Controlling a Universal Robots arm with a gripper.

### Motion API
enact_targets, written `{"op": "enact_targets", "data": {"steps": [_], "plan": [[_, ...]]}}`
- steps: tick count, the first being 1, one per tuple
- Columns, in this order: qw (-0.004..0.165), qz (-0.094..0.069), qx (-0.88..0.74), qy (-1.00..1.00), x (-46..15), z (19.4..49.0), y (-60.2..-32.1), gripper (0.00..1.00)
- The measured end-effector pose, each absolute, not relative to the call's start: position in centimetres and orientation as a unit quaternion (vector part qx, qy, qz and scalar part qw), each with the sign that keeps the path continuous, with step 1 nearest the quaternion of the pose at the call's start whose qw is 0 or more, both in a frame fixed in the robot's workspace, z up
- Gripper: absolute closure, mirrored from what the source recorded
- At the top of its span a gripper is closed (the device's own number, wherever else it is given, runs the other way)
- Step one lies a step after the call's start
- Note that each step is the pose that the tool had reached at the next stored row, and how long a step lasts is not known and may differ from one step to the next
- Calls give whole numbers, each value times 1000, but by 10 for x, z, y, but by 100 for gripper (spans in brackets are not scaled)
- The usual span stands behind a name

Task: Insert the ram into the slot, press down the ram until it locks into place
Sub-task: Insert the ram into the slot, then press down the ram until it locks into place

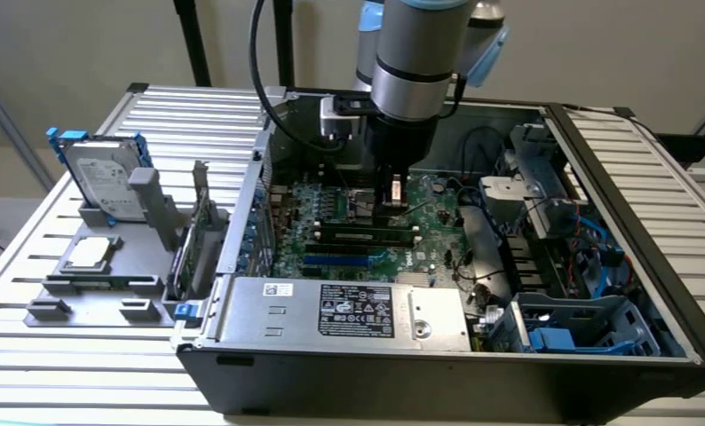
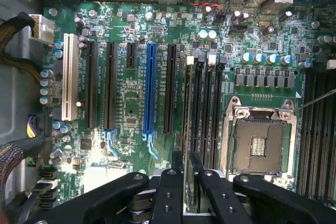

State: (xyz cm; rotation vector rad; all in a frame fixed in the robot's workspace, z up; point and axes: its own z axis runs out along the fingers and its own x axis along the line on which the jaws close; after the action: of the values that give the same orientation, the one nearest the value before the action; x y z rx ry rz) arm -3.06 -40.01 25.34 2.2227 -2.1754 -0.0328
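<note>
Ribbed metal formed the surface [image 1: 115, 355] on which an open computer case [image 1: 447, 373] lay on its side, so that the motherboard [image 2: 131, 103] faced up and could be reached from above. The arm had been brought straight down into the case, with the gripper [image 2: 184, 174] poised directly over the bank of black memory slots beside the CPU socket [image 2: 259, 142]. The ram [image 1: 370, 237] was seen standing on edge in a slot [image 2: 187, 114], lined up along its length as seating requires. The jaws were spread apart, straddling the top edge of the ram without a firm grip on it. Whether the end clips had latched could not be told. A hard drive [image 1: 98, 177] was parked in a holder outside the case, well apart from the work.
</note>
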Motion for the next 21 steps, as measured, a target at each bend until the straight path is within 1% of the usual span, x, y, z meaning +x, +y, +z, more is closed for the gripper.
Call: {"op": "enact_targets", "data": {"steps": [9,10,11,21], "plan": [[15,-11,715,-699,-31,253,-400,80],[15,-11,715,-699,-31,253,-400,82],[15,-11,715,-699,-31,254,-400,89],[15,-11,715,-699,-31,254,-400,90]]}}
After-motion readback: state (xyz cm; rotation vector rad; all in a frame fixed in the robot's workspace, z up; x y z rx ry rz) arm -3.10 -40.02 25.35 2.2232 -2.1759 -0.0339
